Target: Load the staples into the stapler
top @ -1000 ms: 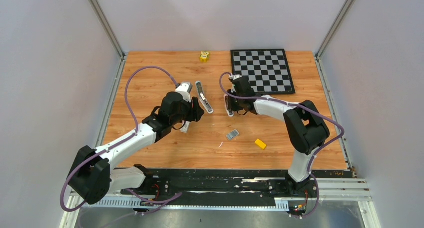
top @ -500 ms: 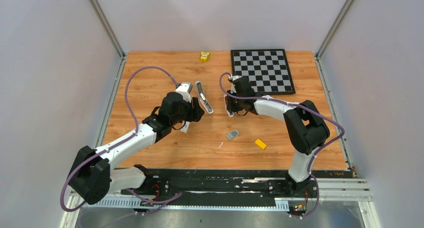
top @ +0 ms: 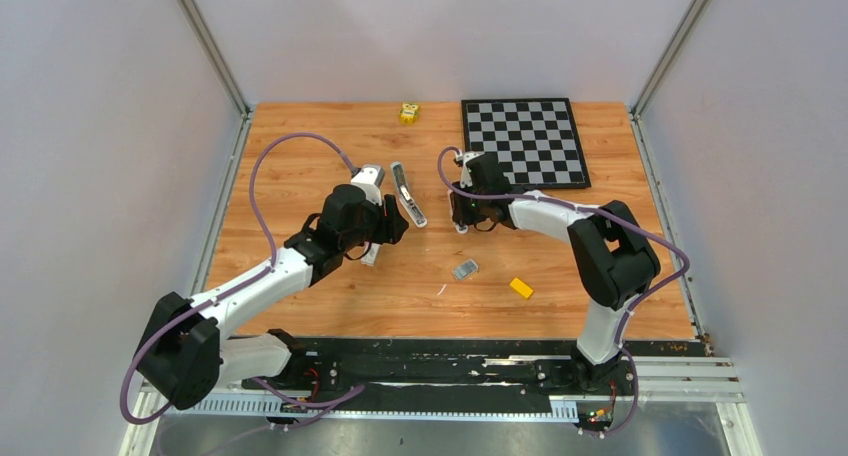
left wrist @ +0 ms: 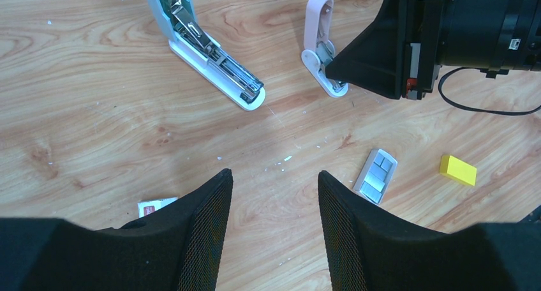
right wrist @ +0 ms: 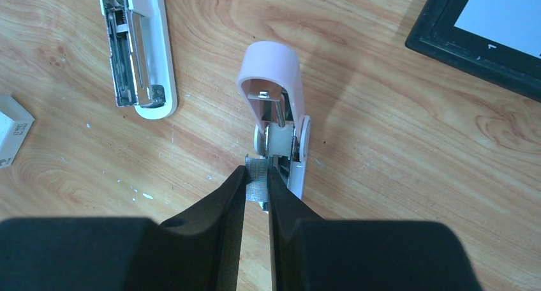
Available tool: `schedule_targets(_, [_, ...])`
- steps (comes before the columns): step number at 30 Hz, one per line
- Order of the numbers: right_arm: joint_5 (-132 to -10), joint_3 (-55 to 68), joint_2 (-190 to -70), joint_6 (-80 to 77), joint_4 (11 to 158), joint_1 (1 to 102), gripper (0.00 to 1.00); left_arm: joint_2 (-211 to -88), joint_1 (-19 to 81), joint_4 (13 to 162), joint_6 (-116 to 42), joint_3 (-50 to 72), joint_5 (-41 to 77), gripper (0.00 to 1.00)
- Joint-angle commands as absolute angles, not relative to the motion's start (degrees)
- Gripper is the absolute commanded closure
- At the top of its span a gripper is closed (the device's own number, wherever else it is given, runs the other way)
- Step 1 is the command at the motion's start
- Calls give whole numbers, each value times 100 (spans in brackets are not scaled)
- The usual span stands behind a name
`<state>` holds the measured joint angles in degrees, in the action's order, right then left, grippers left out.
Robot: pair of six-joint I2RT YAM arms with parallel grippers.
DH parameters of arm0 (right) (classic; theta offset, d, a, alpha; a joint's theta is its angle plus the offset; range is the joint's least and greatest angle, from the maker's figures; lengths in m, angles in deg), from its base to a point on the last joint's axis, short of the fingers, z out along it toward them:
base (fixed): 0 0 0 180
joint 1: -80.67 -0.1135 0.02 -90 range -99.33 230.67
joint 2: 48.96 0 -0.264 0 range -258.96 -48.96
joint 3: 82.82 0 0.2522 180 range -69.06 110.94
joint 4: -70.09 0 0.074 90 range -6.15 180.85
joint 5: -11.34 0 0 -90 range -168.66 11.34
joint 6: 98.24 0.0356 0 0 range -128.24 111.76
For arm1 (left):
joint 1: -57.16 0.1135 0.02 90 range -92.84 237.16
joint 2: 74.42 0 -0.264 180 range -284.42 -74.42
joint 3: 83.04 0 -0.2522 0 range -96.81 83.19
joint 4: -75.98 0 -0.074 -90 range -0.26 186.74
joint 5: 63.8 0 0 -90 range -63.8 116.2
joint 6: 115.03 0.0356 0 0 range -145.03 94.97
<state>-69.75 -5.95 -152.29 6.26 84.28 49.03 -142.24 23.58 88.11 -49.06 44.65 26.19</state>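
Note:
My right gripper (right wrist: 257,176) is shut on a short silvery strip of staples (right wrist: 258,173). The strip sits at the near end of the pink stapler (right wrist: 275,87), which lies hinged open on the wood, and touches its white magazine. From above, the right gripper (top: 458,214) hangs over that stapler. My left gripper (left wrist: 274,182) stands open with nothing between its fingers, well above bare wood. A second, pale blue stapler (left wrist: 210,55) lies open beyond it. A small grey tray (left wrist: 376,176) holding more silvery staple blocks lies to the right of the left fingers.
A yellow block (left wrist: 457,170) lies right of the tray. A little white-and-red box (left wrist: 156,206) sits by the left finger. The chessboard (top: 525,141) fills the far right, and a small yellow toy (top: 408,113) stands at the back edge.
The right wrist has shifted very slightly over the pink stapler. The left arm and the loose objects have not moved.

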Motion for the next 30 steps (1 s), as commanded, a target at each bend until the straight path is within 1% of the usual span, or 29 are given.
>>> schedule_targets(1, [-6834, -563, -15077, 381, 8534, 5028, 80, -14094, 2381, 8701, -4840, 4540, 2601, 45])
schedule_targets(30, [-6849, -475, -15128, 115, 8633, 5083, 80, -14112, 2380, 8688, -4841, 4549, 2598, 45])
